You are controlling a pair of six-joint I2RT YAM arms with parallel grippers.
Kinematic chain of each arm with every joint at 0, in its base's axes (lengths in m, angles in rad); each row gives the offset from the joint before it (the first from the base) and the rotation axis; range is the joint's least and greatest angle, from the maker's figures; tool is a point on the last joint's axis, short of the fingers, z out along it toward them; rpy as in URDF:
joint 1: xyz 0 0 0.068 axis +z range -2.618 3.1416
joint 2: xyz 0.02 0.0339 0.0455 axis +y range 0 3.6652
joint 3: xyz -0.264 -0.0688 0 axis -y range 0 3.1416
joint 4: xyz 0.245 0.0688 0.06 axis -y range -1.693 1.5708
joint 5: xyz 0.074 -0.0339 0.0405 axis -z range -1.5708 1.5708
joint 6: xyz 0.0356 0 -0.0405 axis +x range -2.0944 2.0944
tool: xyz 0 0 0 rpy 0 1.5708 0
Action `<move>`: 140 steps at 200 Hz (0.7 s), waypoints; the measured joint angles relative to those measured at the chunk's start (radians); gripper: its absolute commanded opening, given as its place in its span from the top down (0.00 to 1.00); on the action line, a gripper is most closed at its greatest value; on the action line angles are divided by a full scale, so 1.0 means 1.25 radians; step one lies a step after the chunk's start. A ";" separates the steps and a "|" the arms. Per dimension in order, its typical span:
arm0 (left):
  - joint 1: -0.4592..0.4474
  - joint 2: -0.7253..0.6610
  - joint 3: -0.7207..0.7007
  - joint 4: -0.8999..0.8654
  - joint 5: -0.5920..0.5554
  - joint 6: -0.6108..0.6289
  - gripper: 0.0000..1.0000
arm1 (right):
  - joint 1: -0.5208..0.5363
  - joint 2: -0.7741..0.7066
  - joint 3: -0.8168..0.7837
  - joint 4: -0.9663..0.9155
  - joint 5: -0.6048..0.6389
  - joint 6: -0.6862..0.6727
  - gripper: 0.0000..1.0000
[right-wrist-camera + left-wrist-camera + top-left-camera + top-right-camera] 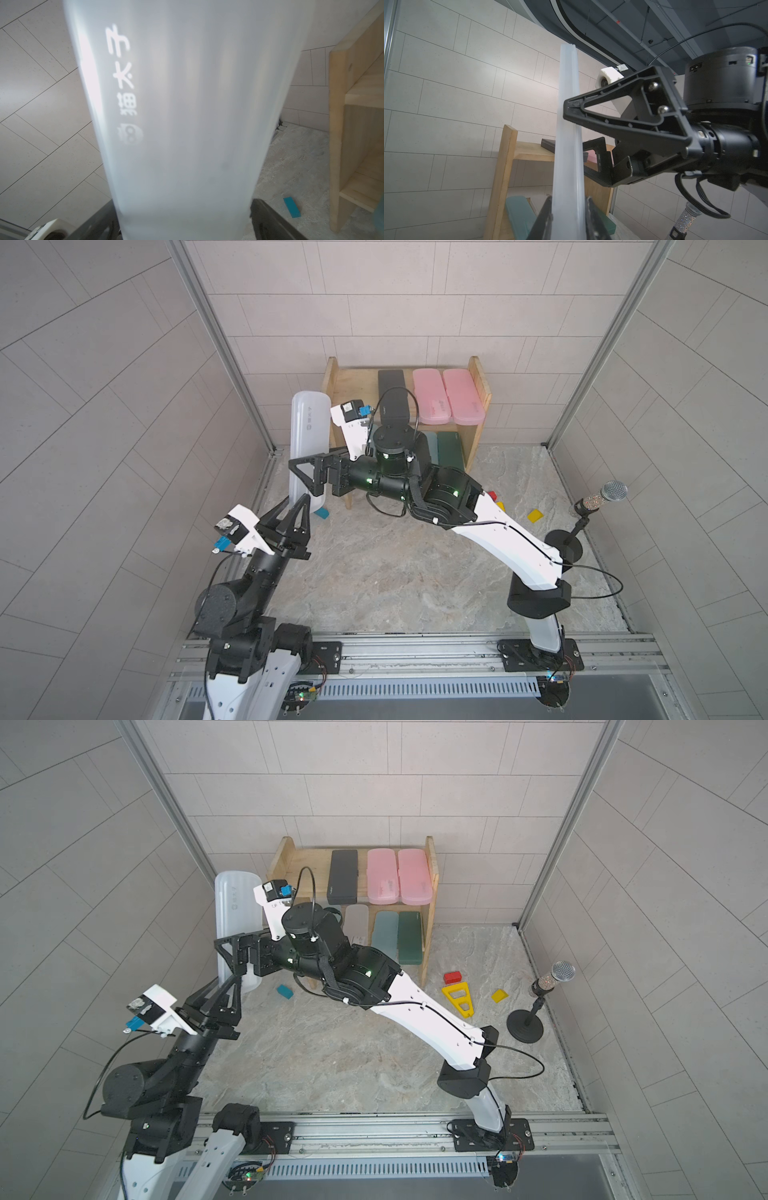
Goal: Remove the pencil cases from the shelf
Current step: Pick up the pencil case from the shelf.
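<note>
Frosted white pencil case (309, 423) off shelf (357, 385), held mid-air.
Left gripper (306, 501) clamped on lower end; right gripper (572, 126) closed across its width; left probably must clear before set-down.

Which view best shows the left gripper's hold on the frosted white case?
Left wrist: the left gripper pinches the frosted white case edge-on. Both top views show that grip at its lower end; right wrist shows only its printed face.

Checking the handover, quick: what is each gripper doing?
Left gripper: shut on the frosted white pencil case.
Right gripper: jaws wide, closed on that case too.
</note>
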 measured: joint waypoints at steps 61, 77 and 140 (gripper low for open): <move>0.000 -0.010 -0.007 -0.014 0.006 0.007 0.92 | 0.002 0.000 0.002 0.000 0.014 0.007 0.31; 0.000 -0.012 -0.008 -0.018 0.006 0.010 0.31 | 0.003 0.000 0.002 -0.007 0.022 0.004 0.32; 0.000 -0.018 -0.009 -0.025 -0.053 0.012 0.00 | -0.023 -0.176 -0.332 -0.075 0.097 -0.097 0.33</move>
